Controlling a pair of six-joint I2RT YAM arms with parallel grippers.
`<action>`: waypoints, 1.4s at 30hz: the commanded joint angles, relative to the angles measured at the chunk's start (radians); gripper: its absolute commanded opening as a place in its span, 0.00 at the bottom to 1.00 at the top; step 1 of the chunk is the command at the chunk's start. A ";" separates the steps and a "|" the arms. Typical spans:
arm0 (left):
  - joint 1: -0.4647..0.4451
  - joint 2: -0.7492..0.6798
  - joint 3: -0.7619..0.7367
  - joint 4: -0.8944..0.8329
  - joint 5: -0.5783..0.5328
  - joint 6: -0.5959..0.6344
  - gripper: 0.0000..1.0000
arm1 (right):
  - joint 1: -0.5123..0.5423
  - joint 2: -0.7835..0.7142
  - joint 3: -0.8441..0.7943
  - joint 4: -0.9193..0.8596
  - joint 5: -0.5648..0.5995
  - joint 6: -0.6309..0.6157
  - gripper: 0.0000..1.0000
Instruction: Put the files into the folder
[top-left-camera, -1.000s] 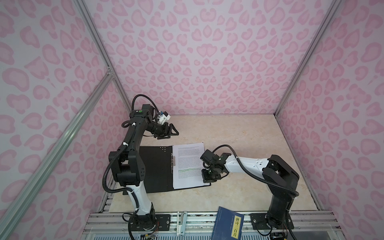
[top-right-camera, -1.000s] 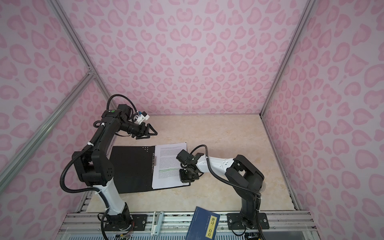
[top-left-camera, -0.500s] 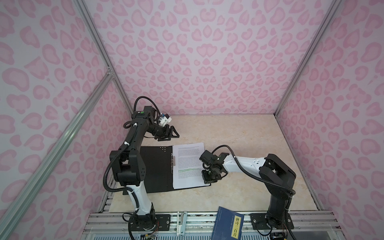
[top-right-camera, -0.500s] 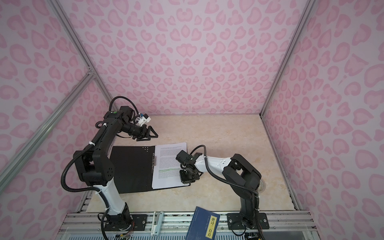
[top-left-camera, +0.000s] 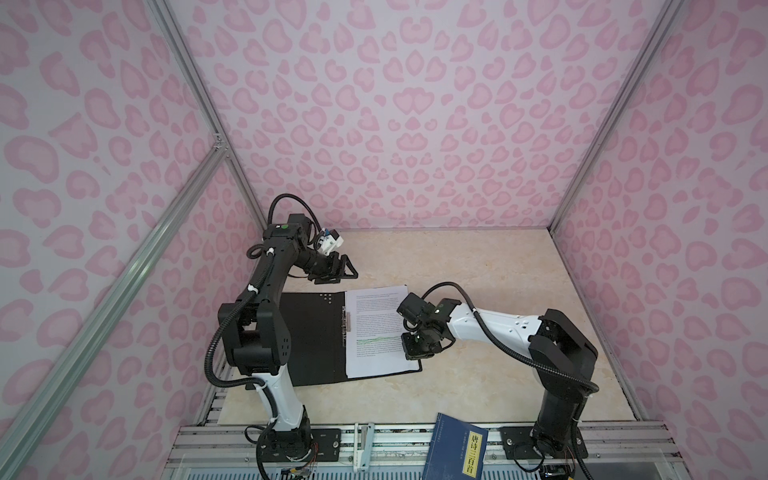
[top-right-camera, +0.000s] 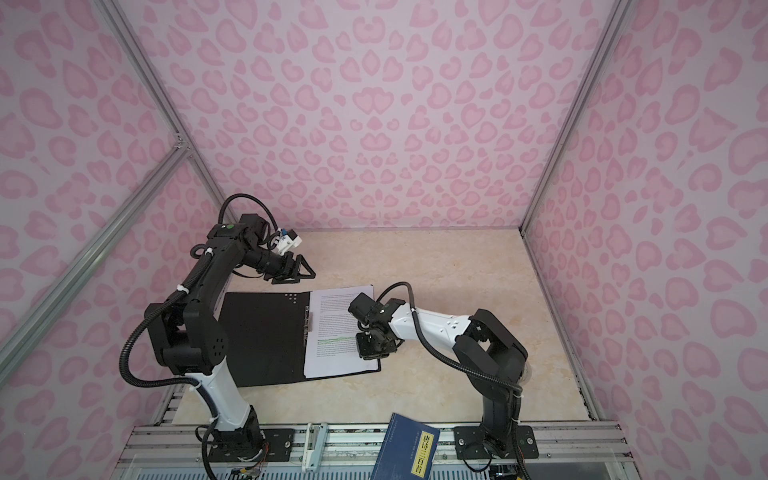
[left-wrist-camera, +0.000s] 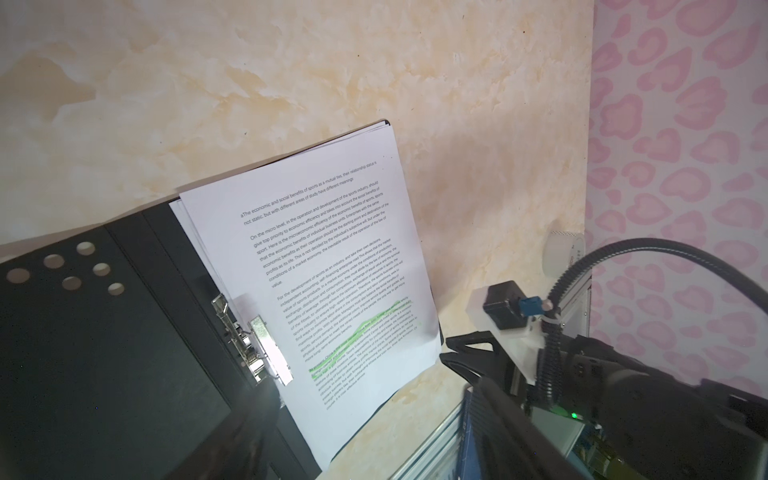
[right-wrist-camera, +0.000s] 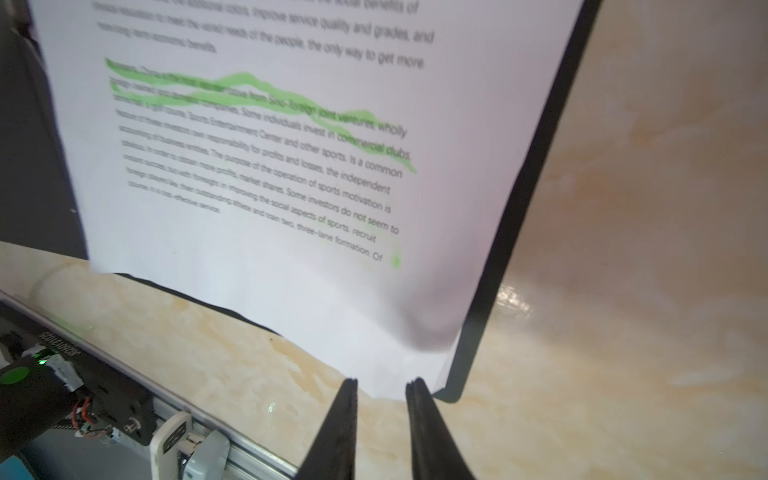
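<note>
Where the pink heart-patterned walls met it, the beige marbled table (top-left-camera: 478, 291) lay smooth and slightly glossy. On it the folder (top-left-camera: 316, 332) was spread open and flat, its inside matte black; in both top views the left arm hid part of its left half. The files (top-left-camera: 374, 307) lay on the folder's right half as a stack of white sheets, their edges fanned slightly at 1 corner, the count hard to tell. The top sheet read "The economic and social benefits of sports"; lower down, "joint ventures, wholly" and "commercial clubs" could be read, while other lines in the right wrist view were blurred. The stack's near edge lay close to the folder's near edge.

A blue book (top-left-camera: 449, 453) lay on the front rail, cut off by the frame, its yellow label (top-left-camera: 471, 455) reading 唐诗三百首.

The left gripper (top-left-camera: 338, 270) hung over bare table beyond the folder, jaws wide and empty. The right gripper (right-wrist-camera: 384, 382) sat just beside the stack's near corner, its thin black fingertips (right-wrist-camera: 349, 415) a narrow gap apart with nothing between them.

A shiny metal clip (left-wrist-camera: 266, 349) sat at the spine, over the sheets' edge. 6 round pale dots (left-wrist-camera: 70, 270) marked the cover, and green highlighter (right-wrist-camera: 257, 95) crossed 2 or 3 lines
</note>
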 joint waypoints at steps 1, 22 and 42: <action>0.000 -0.025 -0.027 0.020 -0.033 0.010 0.76 | -0.025 -0.033 0.029 -0.030 0.029 -0.007 0.27; 0.000 -0.060 -0.244 0.074 -0.105 0.016 0.76 | -0.326 0.232 0.193 0.250 -0.169 -0.103 0.29; 0.000 -0.032 -0.243 0.061 -0.111 0.018 0.76 | -0.361 0.424 0.354 0.198 -0.211 -0.128 0.30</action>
